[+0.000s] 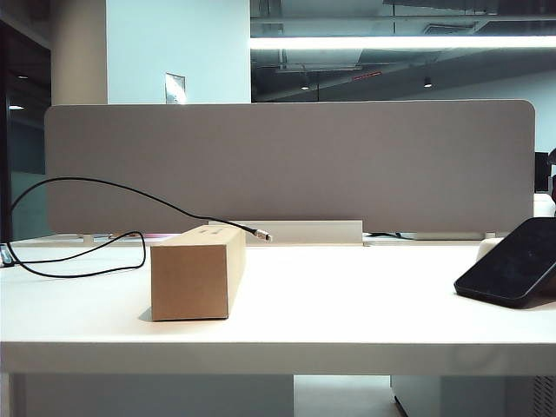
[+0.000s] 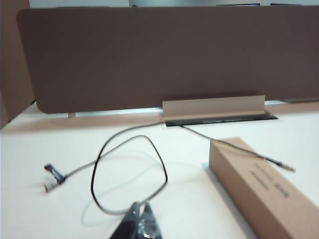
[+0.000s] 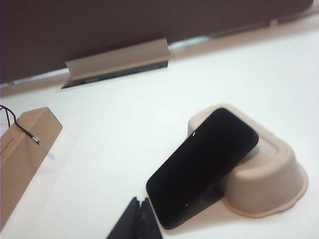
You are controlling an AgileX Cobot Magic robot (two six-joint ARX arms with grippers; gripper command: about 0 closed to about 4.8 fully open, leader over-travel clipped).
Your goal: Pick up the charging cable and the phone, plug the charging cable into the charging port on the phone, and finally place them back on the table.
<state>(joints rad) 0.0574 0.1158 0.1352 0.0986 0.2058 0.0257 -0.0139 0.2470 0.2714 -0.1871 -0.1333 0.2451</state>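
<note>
Now — left hand (image 2: 139,219) closed, empty, over charging cable (image 2: 129,184) | right hand (image 3: 138,219) closed, empty, beside phone (image 3: 202,167)

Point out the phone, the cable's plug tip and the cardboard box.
phone (image 3: 202,167), right wrist view, middle of its dark screen.
plug tip (image 2: 285,167), left wrist view, the metal end.
cardboard box (image 1: 189,282), exterior view, its front face.

- We see a smooth white table (image 1: 347,304) with a faint sheen.
- The phone (image 3: 202,167) is glossy black glass.
- The box (image 1: 195,274) is matt brown cardboard.
- The charging cable (image 2: 129,172) looks rubbery, with a silver metal tip.
- The divider panel (image 1: 287,165) looks like matt grey cloth.
</note>
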